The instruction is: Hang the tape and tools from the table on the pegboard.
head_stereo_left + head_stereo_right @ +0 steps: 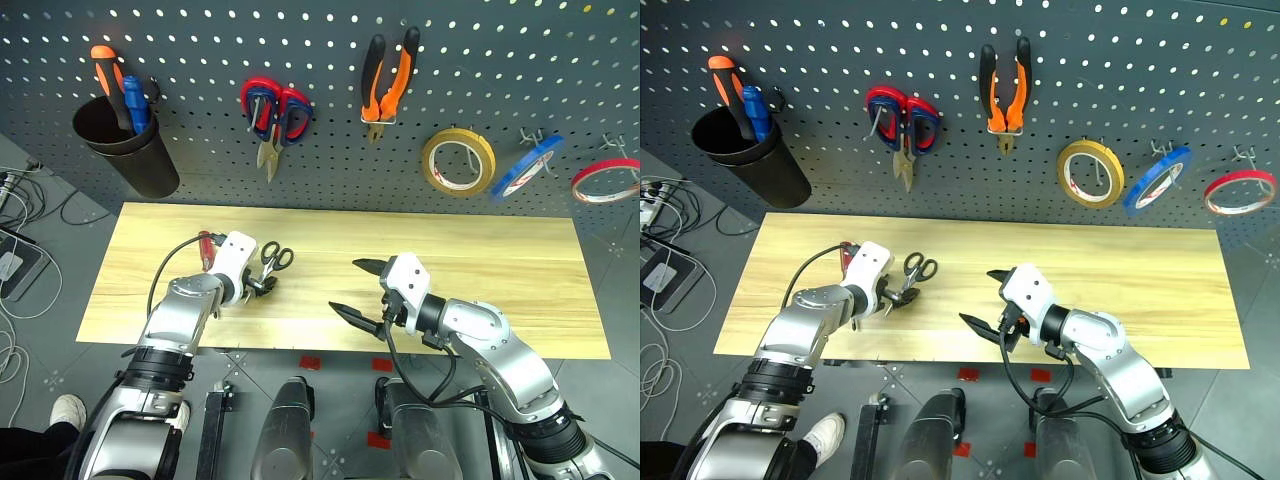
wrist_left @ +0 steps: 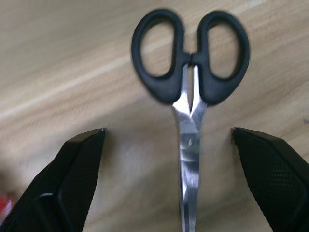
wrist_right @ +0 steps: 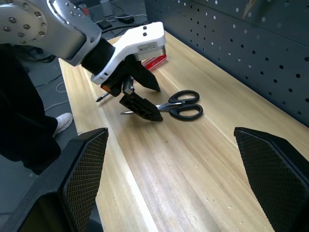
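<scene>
Yellow tape roll (image 1: 458, 161), red tape roll (image 1: 606, 181), perhaps cables (image 1: 20, 270) on floor.

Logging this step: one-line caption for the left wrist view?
Open left gripper straddling the blades of the black-handled scissors on the table.

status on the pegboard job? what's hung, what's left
Done: pliers and blue tape hang on the pegboard. In hand: the left gripper is open, its fingers either side of the black scissors' blades on the table, no grip yet. Left: scissors, and the red screwdriver lying behind that gripper.
</scene>
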Motion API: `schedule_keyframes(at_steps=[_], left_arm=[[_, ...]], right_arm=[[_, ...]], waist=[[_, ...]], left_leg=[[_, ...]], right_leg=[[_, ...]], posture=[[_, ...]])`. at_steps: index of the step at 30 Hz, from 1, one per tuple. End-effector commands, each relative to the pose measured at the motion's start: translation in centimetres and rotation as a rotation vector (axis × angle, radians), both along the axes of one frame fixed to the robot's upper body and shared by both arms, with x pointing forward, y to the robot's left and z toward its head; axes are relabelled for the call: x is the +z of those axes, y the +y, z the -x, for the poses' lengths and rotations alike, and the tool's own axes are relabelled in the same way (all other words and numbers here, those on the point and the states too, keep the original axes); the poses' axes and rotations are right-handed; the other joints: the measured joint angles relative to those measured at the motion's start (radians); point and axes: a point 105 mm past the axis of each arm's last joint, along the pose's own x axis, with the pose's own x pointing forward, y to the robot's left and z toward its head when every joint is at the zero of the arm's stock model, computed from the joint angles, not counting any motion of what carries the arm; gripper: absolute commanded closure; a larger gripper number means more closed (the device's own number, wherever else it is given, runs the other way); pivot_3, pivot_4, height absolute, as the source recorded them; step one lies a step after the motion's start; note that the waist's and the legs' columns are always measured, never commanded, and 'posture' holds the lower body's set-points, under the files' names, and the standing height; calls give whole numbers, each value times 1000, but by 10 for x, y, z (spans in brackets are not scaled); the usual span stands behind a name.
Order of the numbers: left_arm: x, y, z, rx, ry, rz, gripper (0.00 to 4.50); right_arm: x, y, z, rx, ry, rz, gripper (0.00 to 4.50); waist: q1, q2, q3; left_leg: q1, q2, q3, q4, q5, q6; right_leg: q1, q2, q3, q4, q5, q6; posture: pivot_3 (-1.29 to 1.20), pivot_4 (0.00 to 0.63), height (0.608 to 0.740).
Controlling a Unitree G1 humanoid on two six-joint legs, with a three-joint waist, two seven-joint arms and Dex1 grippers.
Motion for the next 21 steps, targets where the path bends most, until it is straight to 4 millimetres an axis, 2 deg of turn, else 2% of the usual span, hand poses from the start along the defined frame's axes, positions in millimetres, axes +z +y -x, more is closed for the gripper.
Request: schedule_keyframes(at_steps=[1,10,11,16,21], left_arm=[[-20,0,8,-19,87,-14,1414],[-18,4,9,-33,92,-28,4128],[-18,4,8,-32,91,-29,4255],[-17,1,8,-30,80,-23,4254],[-8,-6,6,-43,23,-11,4254]], right_arm=[[7,3,3,13,-27,-12,0],[6,0,-4,-13,-36,-5,0],[6,0,-5,-16,-36,-5,0],[6,0,-8,-22,-42,-7,0],[12,-6,-11,-36,-71,-27,0]], waist=[[0,1,1],[-1,3,6],[-1,3,6],[-1,4,7],[0,3,7]], left_leg=[[0,0,0,0,0,0],[0,0,0,0,0,0],[0,0,0,0,0,0],[0,0,0,0,0,-1],[0,0,0,-1,3,-5]], right_leg=[[0,0,0,0,0,0],[0,0,0,0,0,0],[0,0,0,0,0,0],[0,0,0,0,0,0],[0,-1,0,-1,0,0]], posture=[[92,467,740],[97,468,740],[98,467,740],[96,454,740],[98,416,740]])
